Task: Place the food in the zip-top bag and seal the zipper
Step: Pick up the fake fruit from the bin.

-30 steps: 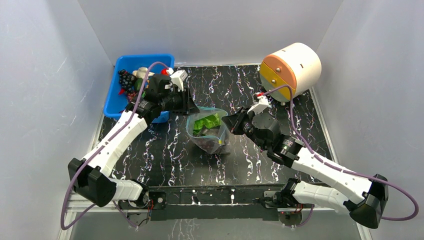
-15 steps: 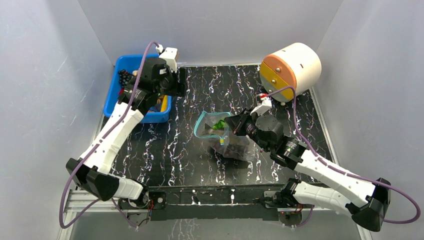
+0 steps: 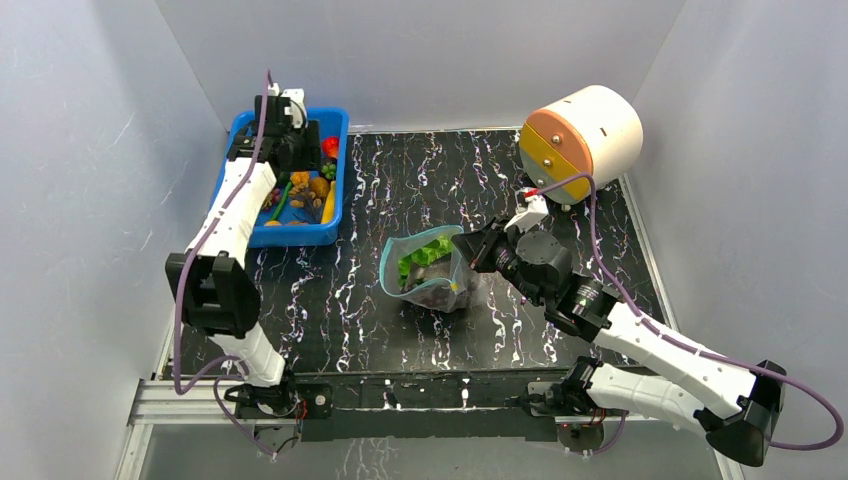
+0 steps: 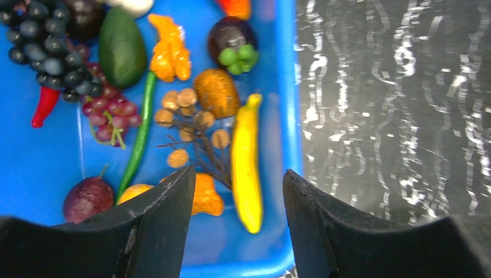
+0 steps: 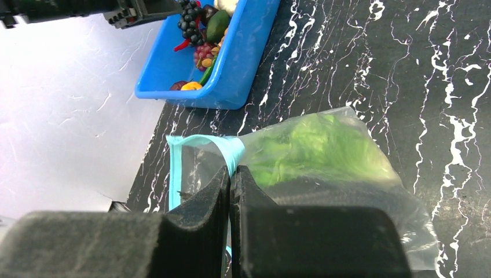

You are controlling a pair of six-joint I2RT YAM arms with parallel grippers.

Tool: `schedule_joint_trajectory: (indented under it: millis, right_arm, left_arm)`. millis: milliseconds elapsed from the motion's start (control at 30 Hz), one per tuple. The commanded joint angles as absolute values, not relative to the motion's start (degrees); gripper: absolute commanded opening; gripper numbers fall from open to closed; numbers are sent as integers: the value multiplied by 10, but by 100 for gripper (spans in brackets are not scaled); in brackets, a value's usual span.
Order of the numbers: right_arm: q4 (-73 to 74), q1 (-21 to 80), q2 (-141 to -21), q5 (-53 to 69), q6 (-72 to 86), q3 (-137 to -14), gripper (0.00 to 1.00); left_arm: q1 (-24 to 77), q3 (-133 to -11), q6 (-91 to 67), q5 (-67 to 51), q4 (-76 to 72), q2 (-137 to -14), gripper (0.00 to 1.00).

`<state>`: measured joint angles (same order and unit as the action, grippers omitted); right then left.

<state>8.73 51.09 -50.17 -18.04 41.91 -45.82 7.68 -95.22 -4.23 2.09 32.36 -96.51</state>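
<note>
The clear zip-top bag (image 3: pixel 428 275) lies mid-table with its mouth facing left. The green lettuce (image 3: pixel 422 256) is inside it. My right gripper (image 3: pixel 468 250) is shut on the teal zipper rim (image 5: pixel 233 152) and holds the mouth open; the lettuce (image 5: pixel 315 147) shows through the plastic. My left gripper (image 4: pixel 237 182) is open and empty above the blue bin, over a yellow banana (image 4: pixel 246 165) and orange-brown pieces (image 4: pixel 191 113). A dark grape bunch (image 4: pixel 49 52) lies at the bin's far left.
The blue bin (image 3: pixel 232 205) stands at the back left, holding several toy foods: an avocado (image 4: pixel 121 46), red grapes (image 4: pixel 110 116), a green bean (image 4: pixel 138 145). A white cylinder with an orange face (image 3: pixel 585 135) stands at the back right. White walls enclose the table.
My left arm has swung back and left over the blue bin. The bag shifted in my right gripper and its mouth now gapes left.
</note>
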Motion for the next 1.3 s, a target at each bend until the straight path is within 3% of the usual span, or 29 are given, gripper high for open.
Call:
schedule_joint_trajectory:
  millis: [0,133,433,633,1000,1267]
  right_arm:
    - [20,512,-490,-193,419,-483,0]
    - [19,512,-499,-193,421,-491,0]
    - [21,512,-522,-185,429,-509,0]
    - [21,512,-521,-187,436,-511,0]
    - [1,512,-538,-183,436,-508,0]
    - [2,512,-536,-193,420,-513,0]
  left_arm:
    - [39,-978,-23,1,334,-1010,54]
    - [1,-977,-17,-16,325,-1050,58]
    - [-39,-1009,-24,-34,287,-1143,55]
    - [-47,-1057,-2,58,269,-1193,60]
    - [-53,-1186,55,55,271,-1310,58]
    - [-53,-1206,75,97,250,-1347,66]
